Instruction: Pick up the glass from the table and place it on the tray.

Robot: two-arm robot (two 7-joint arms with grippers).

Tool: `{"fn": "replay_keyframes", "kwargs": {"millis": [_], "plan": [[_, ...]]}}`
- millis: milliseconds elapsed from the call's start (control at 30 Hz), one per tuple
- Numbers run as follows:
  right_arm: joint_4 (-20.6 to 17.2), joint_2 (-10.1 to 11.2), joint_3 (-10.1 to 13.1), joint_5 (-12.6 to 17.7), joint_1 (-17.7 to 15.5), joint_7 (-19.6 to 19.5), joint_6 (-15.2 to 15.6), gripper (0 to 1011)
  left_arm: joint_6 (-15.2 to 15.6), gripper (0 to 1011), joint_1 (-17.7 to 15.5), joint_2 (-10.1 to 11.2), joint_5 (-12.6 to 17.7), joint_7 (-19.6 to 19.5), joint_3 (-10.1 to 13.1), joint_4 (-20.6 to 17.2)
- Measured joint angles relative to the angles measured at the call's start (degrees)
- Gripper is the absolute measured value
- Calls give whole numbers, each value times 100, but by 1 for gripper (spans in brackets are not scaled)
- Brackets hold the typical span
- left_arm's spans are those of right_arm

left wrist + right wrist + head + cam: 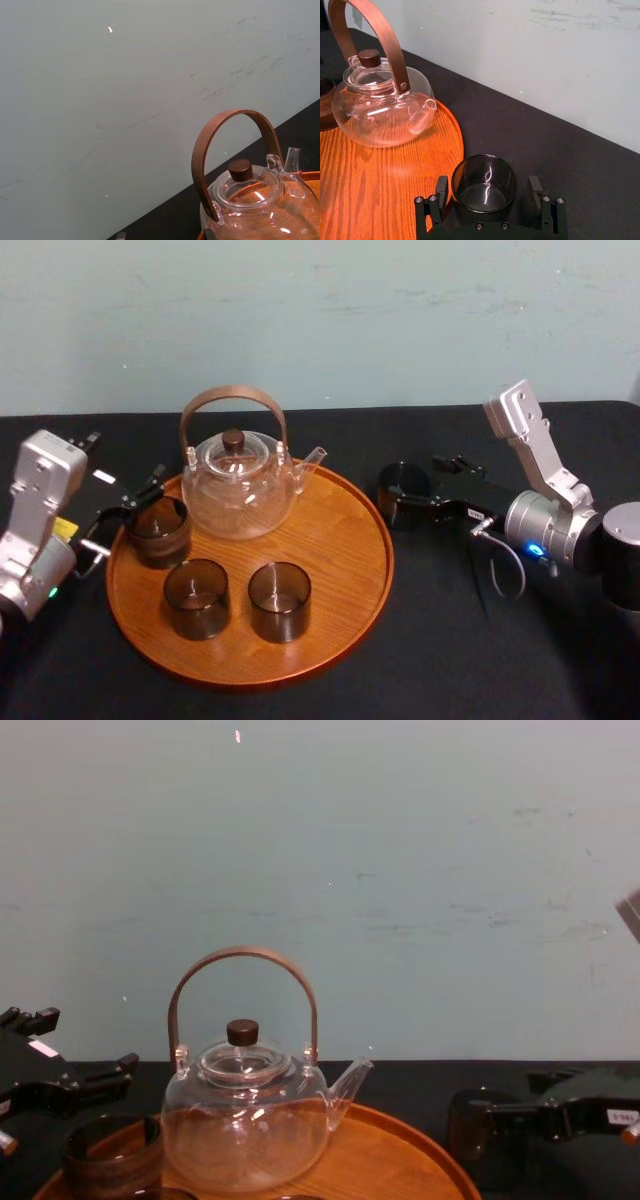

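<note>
A dark smoky glass (pixel 401 483) stands upright on the black table just right of the round orange-brown tray (pixel 340 540). My right gripper (pixel 408 496) is open with a finger on each side of this glass (pixel 484 176). The right wrist view shows a narrow gap between the glass and each finger (pixel 441 189), close to the tray's edge (pixel 451 145). At the tray's left rim my left gripper (pixel 124 513) is open beside another dark glass (pixel 157 530) standing on the tray.
A clear glass teapot (pixel 238 485) with a brown arched handle sits at the back of the tray. Two more dark glasses (pixel 196 598) (pixel 279 601) stand at its front. Bare black tabletop (pixel 480 640) extends right of the tray, and a pale wall runs behind.
</note>
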Motion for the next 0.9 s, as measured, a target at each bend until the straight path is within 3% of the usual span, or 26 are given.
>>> {"fn": "replay_keyframes", "kwargs": {"millis": [900], "plan": [[490,-130,-120,10,230,123,-135,1002,0,1002,0,0,0,0,0,0]]}}
